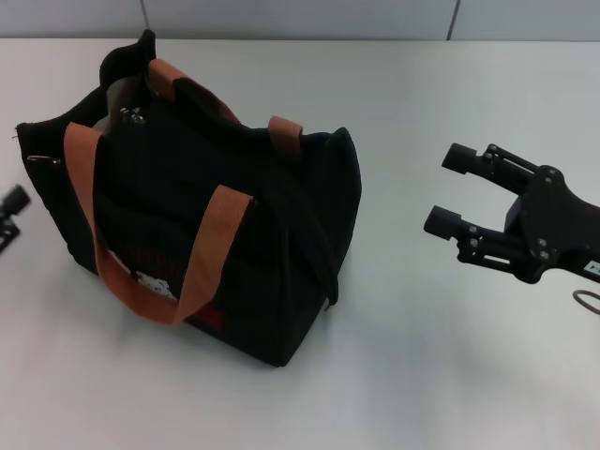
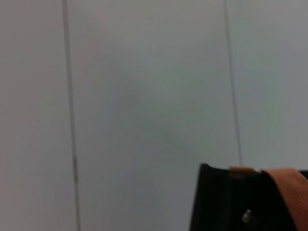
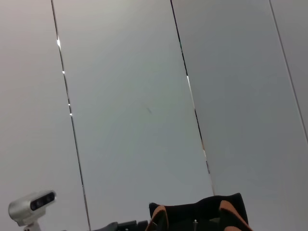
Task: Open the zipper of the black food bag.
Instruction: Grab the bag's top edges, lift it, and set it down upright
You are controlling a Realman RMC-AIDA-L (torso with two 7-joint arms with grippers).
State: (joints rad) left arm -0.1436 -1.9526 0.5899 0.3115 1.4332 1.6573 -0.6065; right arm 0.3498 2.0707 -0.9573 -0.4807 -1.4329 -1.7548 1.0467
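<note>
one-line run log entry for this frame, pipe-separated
black food bag upright on table | zipper pulls at far-left end | right gripper open, clear of bag | left gripper at bag's left, no contact

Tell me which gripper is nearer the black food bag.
Left. The left gripper sits just off the black food bag; the right gripper, jaws open, hovers apart on its other side.

The black food bag (image 1: 225, 253) stands upright, its zipper (image 1: 137, 116) parted at the far end.
</note>
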